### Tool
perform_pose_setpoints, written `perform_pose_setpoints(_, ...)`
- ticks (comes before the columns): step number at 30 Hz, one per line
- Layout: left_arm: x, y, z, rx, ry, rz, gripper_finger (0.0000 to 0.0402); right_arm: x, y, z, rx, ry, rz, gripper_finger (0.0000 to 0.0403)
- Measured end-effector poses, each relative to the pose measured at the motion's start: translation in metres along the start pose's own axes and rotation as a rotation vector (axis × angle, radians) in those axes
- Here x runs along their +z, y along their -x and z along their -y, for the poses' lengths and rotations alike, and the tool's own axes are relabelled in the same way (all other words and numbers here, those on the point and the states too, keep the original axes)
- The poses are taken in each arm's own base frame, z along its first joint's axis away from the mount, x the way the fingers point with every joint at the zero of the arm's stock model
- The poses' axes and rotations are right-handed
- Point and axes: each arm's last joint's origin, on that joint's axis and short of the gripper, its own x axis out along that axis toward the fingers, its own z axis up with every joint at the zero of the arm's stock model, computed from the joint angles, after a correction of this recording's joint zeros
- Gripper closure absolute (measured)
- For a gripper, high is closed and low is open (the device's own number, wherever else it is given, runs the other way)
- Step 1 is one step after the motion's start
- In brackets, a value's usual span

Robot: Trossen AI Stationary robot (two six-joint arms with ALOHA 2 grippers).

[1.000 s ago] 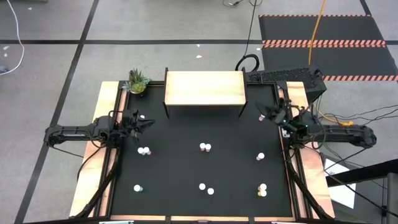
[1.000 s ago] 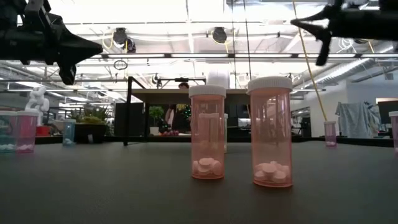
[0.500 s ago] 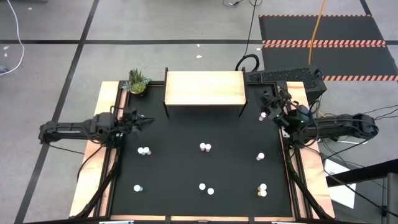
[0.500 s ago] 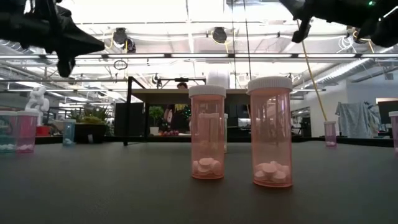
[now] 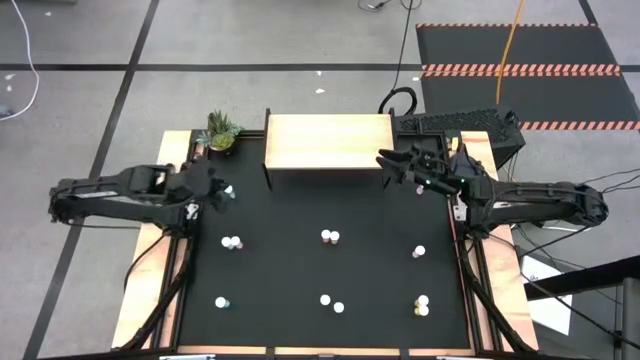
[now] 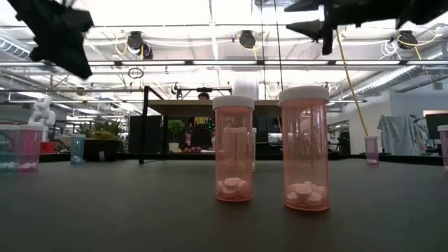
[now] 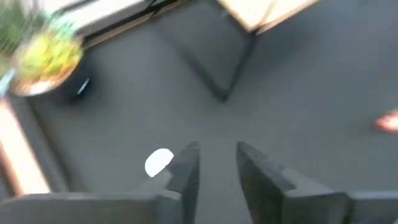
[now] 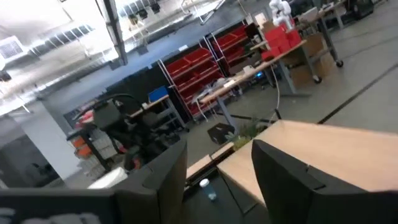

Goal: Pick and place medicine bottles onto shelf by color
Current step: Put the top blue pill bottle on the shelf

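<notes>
Left gripper [image 7: 214,171] hangs over the black mat [image 7: 298,93], its two dark fingers [image 7: 184,171] parted with a narrow gap between them. A white bottle cap [image 7: 159,162] sits just beside one finger. The potted plant [image 7: 46,59] is well apart, the shelf [image 7: 261,11] corner and its dark leg [image 7: 233,71] beyond, and a pink bottle [image 7: 388,121] at the edge.

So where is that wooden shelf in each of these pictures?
High view: the shelf sits at the table's far edge, centre.
Low view: behind the two pink bottles, dark against the room.
Left wrist view: a top corner, one leg below.
Right wrist view: its top, lower right.
Shared landmark: the potted plant.
</notes>
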Motion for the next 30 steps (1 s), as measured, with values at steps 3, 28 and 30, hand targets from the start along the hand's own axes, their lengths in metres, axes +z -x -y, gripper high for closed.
perform_pose_setpoints(3, 0.005, -0.02, 0.003, 0.089, 0.032, -0.111, 0.0241, 0.012, -0.002, -0.006, 0.012, 0.027, 0.024, 0.022)
perform_pose_setpoints(28, 0.033, -0.107, -0.03, 0.238, 0.076, -0.544, 0.0167, 0.027, -0.004, -0.015, 0.0, 0.022, -0.005, 0.0222)
perform_pose_setpoints(30, 0.034, -0.11, -0.029, 0.224, 0.062, -0.533, 0.0167, 0.027, -0.004, -0.015, 0.0, 0.022, -0.005, 0.0222)
